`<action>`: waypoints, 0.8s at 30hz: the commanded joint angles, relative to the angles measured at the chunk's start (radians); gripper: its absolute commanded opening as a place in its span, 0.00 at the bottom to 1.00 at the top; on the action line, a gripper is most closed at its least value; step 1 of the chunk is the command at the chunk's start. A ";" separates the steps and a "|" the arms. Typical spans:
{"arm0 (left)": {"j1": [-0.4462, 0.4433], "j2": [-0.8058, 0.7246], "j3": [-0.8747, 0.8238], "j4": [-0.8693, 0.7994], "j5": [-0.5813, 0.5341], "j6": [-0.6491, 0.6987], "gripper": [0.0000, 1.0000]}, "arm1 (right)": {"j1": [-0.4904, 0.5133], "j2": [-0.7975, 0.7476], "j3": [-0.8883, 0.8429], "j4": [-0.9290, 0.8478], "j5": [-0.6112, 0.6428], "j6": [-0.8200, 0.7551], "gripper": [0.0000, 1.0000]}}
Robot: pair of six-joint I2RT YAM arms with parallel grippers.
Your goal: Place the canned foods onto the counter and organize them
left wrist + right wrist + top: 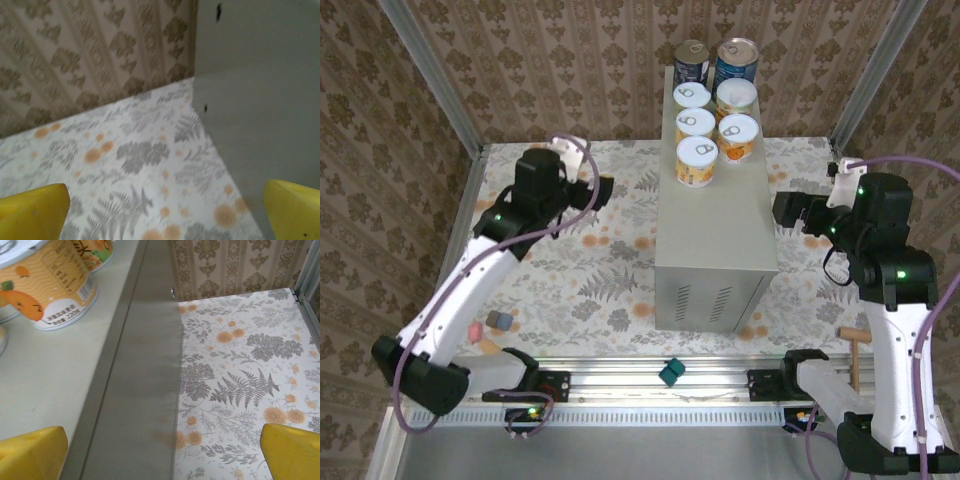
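Cylindrical tins (697, 160), white-lidded or blue-labelled, stand in two rows on the smooth grey metal tabletop (715, 235). The left gripper (164, 212) and right gripper (164, 452) gape wide, holding nothing.

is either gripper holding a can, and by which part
Nothing is held: left gripper and right gripper are open and empty; cans stand on the counter.

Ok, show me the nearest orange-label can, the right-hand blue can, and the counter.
nearest orange-label can (695, 168): top external view, on its label.
right-hand blue can (735, 68): top external view, on its blue label.
counter (715, 225): top external view, on its bare flat top.
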 commanded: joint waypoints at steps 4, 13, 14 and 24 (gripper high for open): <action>0.008 0.153 0.169 0.080 0.124 0.010 1.00 | -0.006 -0.064 -0.043 0.021 -0.109 -0.017 1.00; 0.008 0.328 0.354 0.162 0.206 0.015 1.00 | -0.006 -0.127 -0.079 0.040 -0.223 -0.025 1.00; 0.008 0.352 0.381 0.158 0.218 0.021 1.00 | -0.005 -0.132 -0.083 0.042 -0.237 -0.025 1.00; 0.014 0.549 0.598 0.158 0.280 0.020 1.00 | -0.002 -0.165 -0.097 0.041 -0.294 -0.029 1.00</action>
